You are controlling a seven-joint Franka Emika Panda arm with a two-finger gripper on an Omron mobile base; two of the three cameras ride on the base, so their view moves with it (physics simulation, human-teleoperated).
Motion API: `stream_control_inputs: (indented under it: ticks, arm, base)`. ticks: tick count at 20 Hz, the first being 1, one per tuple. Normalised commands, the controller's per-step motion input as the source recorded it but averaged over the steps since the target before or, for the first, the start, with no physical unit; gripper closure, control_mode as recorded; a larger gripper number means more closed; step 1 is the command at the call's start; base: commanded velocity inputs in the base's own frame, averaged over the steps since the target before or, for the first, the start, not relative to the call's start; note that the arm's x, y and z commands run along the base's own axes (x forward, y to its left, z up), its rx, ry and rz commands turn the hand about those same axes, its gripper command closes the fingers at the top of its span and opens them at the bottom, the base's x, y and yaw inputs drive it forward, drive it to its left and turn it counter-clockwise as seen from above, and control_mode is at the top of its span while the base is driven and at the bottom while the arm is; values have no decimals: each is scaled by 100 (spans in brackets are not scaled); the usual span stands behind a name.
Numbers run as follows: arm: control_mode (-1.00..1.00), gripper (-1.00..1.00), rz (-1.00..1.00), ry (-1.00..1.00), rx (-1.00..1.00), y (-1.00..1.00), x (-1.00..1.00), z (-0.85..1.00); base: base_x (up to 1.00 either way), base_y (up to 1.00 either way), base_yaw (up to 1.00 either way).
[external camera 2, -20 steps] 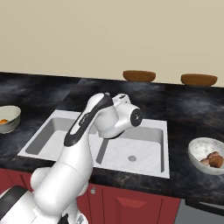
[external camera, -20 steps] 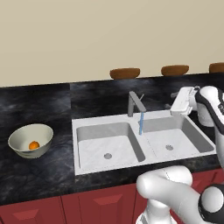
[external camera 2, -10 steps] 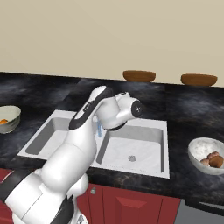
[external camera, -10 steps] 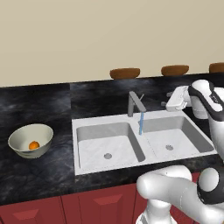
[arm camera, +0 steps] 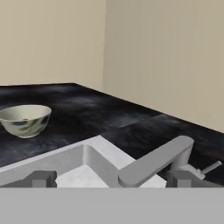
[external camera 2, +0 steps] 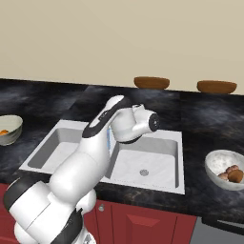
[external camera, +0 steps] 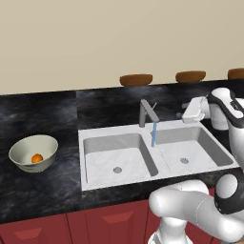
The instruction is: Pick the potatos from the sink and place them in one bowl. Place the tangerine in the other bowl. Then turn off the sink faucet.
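I take the sink (external camera: 143, 157) as my landmark: a white double basin set into the black tabletop (external camera: 43, 114), with a small grey drain in each basin. The faucet (external camera: 147, 113) stands at the back edge of the sink, between the two basins, its spout angled over the divider. A thin blue stream of water (external camera: 153, 134) falls from the spout tip onto the divider, so the water is running. The faucet's thin lever sticks up and to the right from the top of the post.

My hand sits over the back right corner of the sink, to the right of the faucet, turned toward it. In the hand view the fingers (arm camera: 43, 178) stand wide apart, gripping nothing, with the spout between them and further off.

The tangerine (external camera: 36, 157) lies inside the pale bowl (external camera: 33, 152) on the tabletop well to the left of the sink. The potatoes (external camera 2: 230, 173) lie together in a second bowl (external camera 2: 224, 167) on the tabletop to the right of the sink, seen from the right base camera. Both basins hold nothing but their drains.

Behind the sink, along the wall edge of the tabletop, I see flat brown ovals (external camera: 136, 79) in a row.
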Motion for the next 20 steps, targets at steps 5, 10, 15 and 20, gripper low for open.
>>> stream_control_inputs:
  ticks: [5,10,15,20]
  arm:
    - [-100,-100,2,0,8,-4,0,-7]
    - [-100,-100,1,0,9,-4,6,0]
    - [-100,-100,1,1,9,-6,14,-1]
    - [-100,-100,2,3,7,-1,20,-3]
  base:
    - [0,0,0]
    - [0,0,0]
    - [0,0,0]
    - [0,0,0]
